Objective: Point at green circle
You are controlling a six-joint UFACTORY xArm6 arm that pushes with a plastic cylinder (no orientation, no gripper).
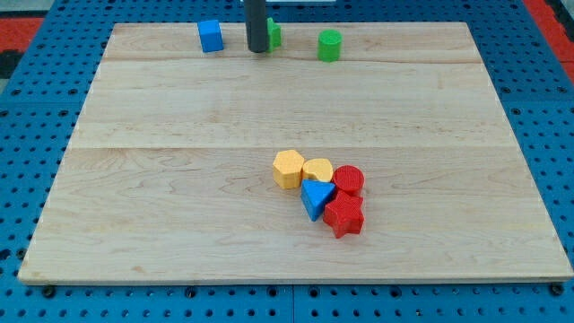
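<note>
The green circle [329,45] is a short green cylinder near the view's top edge of the wooden board, right of centre. My tip [257,50] is the lower end of a dark rod coming down from the view's top. It stands to the left of the green circle, with a clear gap between them. A second green block [273,35] sits right behind the rod and is mostly hidden by it, so its shape cannot be made out. A blue cube [211,36] stands left of my tip.
A tight cluster lies below the board's centre: a yellow hexagon [288,169], a yellow rounded block [317,170], a red cylinder [348,179], a blue triangle [315,198] and a red star-like block [343,216]. The wooden board [179,179] rests on a blue pegboard.
</note>
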